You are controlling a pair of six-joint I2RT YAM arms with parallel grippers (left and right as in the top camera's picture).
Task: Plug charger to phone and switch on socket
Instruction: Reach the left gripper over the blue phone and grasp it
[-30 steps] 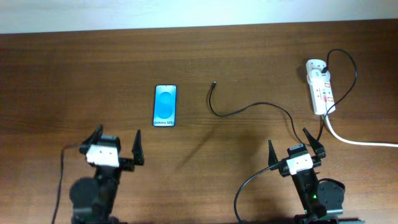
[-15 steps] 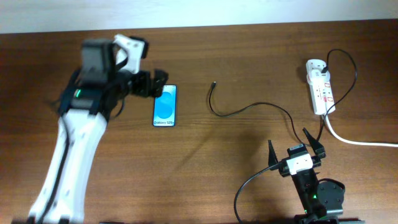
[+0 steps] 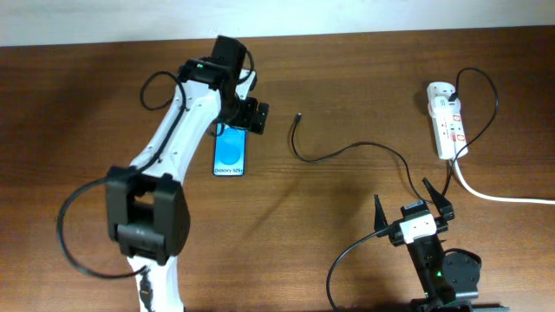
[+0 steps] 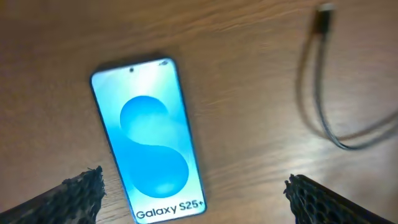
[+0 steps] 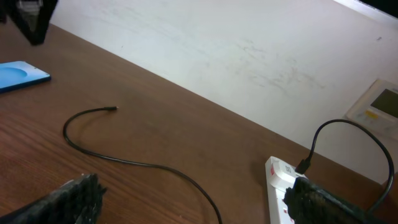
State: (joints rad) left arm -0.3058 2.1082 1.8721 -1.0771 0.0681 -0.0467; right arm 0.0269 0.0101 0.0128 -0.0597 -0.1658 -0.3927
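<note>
The phone (image 3: 230,153) lies flat on the wooden table, blue screen up, and also shows in the left wrist view (image 4: 149,149). My left gripper (image 3: 244,120) hovers over the phone's far end, open and empty, its fingers (image 4: 196,200) spread either side of the phone's near end. The charger, a thin black cable (image 3: 334,154), curves from its free plug tip (image 3: 298,116) toward the socket; its tip also shows in the left wrist view (image 4: 324,14). The socket (image 3: 446,121) lies at the far right. My right gripper (image 3: 409,204) is open and empty near the front edge (image 5: 196,199).
A thick white cord (image 3: 499,197) runs from the socket to the right edge. A light wall (image 5: 236,50) borders the table's far side. The right arm's own black cable (image 3: 347,256) loops at the front.
My left arm has swung from its resting place at the front left out over the phone, then shifted right above its far end. The right arm has not moved.
</note>
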